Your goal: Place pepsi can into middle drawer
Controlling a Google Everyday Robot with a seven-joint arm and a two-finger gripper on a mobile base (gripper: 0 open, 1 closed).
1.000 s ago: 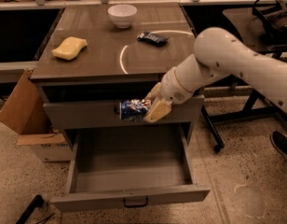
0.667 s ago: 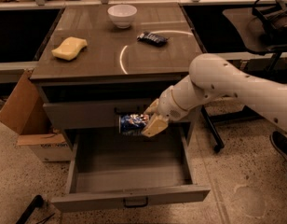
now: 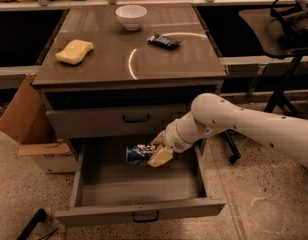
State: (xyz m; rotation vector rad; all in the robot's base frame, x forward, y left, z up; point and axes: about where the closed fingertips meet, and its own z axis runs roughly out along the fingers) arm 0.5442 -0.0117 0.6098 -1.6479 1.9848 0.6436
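Drawer nearest me, the middle drawer (image 3: 94, 215), stood pulled open. Over the back of its box the gripper (image 3: 156, 152) was clamped on the pepsi can (image 3: 138, 154), held sideways just under the shut upper drawer (image 3: 94, 121). Farther back, the cabinet top (image 3: 184, 64) carried a yellow sponge (image 3: 74, 51), a dark snack packet (image 3: 163, 41) and a white bowl (image 3: 131, 16).

Blue pepsi can (image 3: 138, 154) with white and silver markings, clasped by cream-tan gripper (image 3: 155, 150) over grey middle drawer (image 3: 139, 216). White arm (image 3: 244, 126), dotted with small dark specks. Brown-grey cabinet top (image 3: 109, 66) with pale curved streak; white bowl (image 3: 131, 16), yellow sponge (image 3: 74, 51), dark blue packet (image 3: 163, 41). Tan cardboard box (image 3: 24, 116).
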